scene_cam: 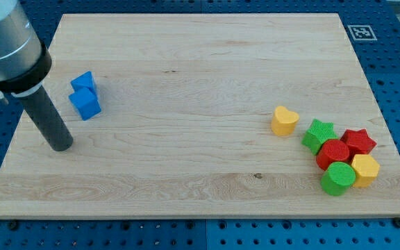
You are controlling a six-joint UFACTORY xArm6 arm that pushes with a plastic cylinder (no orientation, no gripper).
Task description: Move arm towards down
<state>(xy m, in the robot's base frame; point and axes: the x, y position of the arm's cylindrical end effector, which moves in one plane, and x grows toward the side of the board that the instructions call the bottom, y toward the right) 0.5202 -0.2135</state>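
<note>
My tip [60, 144] rests on the wooden board [200, 62] near its left edge, below and to the left of the two blue blocks. One blue block [83, 82] sits just above a second blue block [85, 103]; they touch. At the view's right lie a yellow heart block [284, 120], a green star block [318, 133], a red star block [358, 142], a red cylinder block [334, 153], a yellow block [364, 169] and a green cylinder block [338, 178], clustered together.
The arm's grey body [2, 42] fills the top left corner. A blue pegboard table [394, 42] surrounds the board. A black-and-white marker tag [360, 32] lies at the board's top right corner.
</note>
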